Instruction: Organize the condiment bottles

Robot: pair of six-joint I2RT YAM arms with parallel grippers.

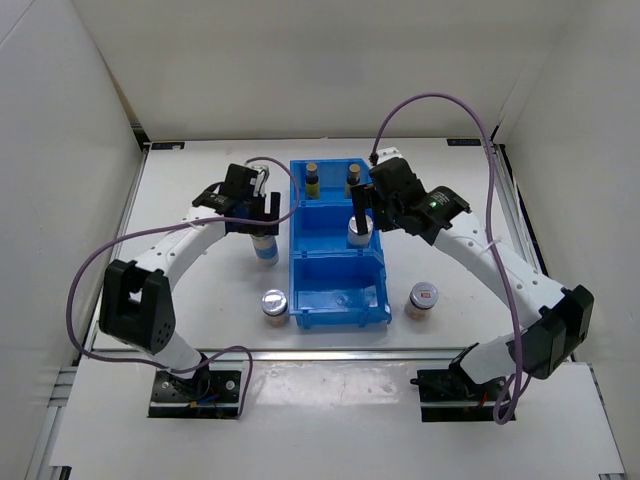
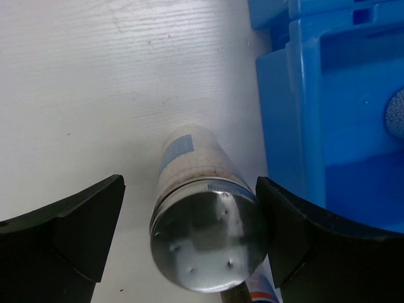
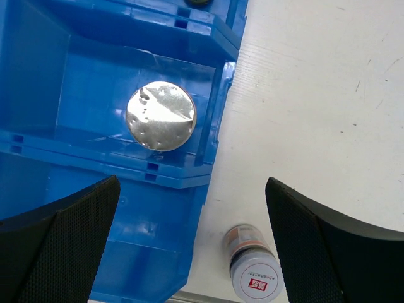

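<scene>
The left gripper point(image 2: 189, 183) hangs wide open over the shaker on the table point(image 2: 202, 208), a finger on either side and nothing gripped. That shaker stands upright just left of the blue bin point(image 1: 338, 312), level with its middle compartment. Its blue label shows in the left wrist view, but the print is too blurred to read. Over on the right, the right gripper point(image 3: 192, 183) is also spread wide and holds nothing, hovering above the shaker in the bin point(image 3: 161, 115), which sits upright in the middle compartment. From overhead a black finger covers part of that shaker. The right wrist camera shows its whole silver top, pin-holes and all. The two brown bottles point(image 1: 312, 180), with yellow labels and tan caps, stand side by side in the far compartment; only the overhead view shows them properly, too small for any writing. The right jar point(image 3: 254, 278) stands on the white table point(image 1: 200, 190) near the bin's near right corner, with a red mark on its lid that I can't read. The left jar point(image 1: 274, 302), just beside the near left corner, appears whole only from above.
</scene>
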